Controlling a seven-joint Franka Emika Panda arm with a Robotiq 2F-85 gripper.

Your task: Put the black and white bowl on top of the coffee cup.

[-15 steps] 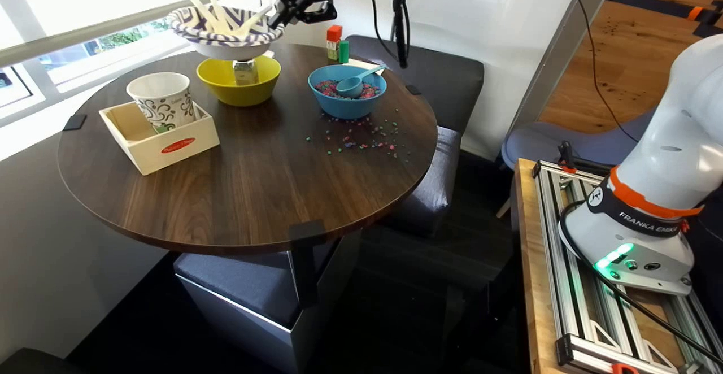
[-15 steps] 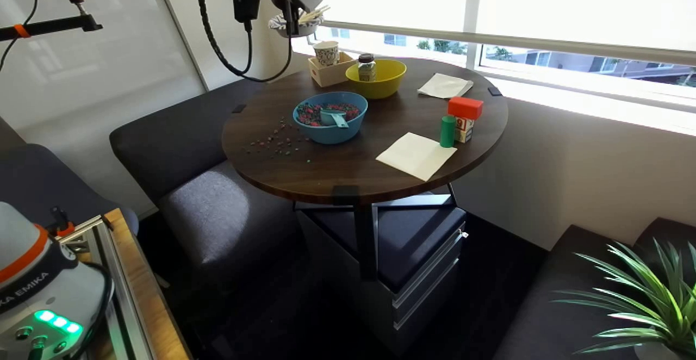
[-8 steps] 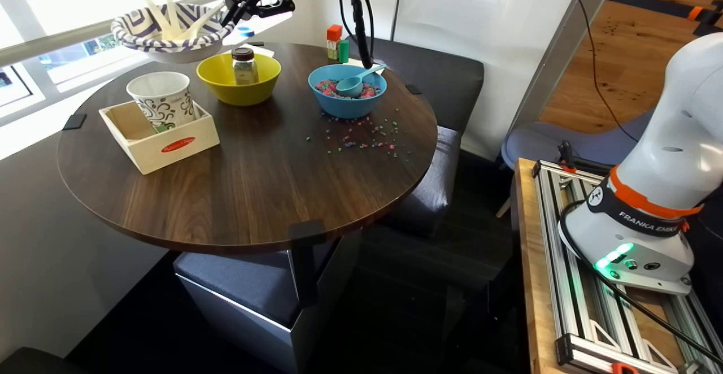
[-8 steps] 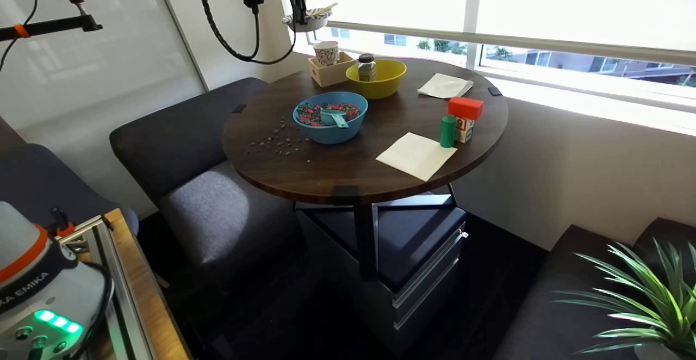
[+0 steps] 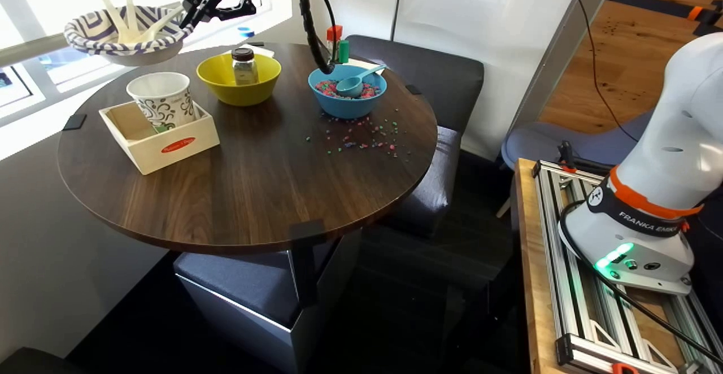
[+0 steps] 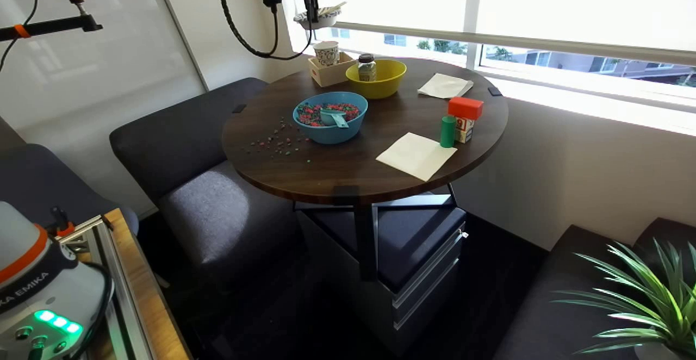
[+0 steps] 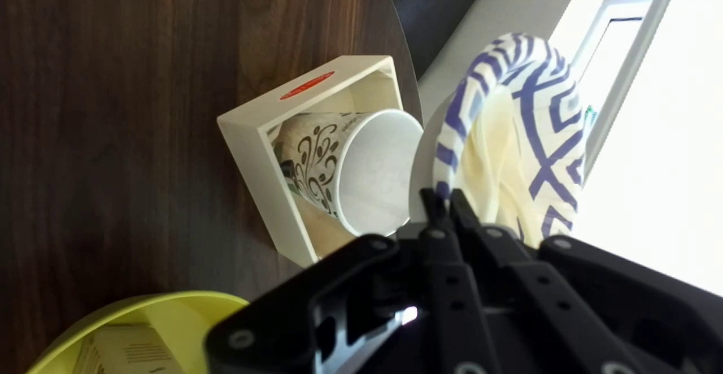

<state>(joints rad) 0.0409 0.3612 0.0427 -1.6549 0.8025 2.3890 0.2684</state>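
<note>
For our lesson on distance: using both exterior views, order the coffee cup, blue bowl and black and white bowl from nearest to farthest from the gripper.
1. Black and white bowl: held in the gripper.
2. Coffee cup: lower, in the wooden box.
3. Blue bowl: toward the robot base.

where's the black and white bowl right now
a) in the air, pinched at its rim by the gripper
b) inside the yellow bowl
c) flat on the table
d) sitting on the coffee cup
a: the wrist view shows the gripper pinching the rim of the black and white bowl, and an exterior view shows a gap between it and the coffee cup.
</note>
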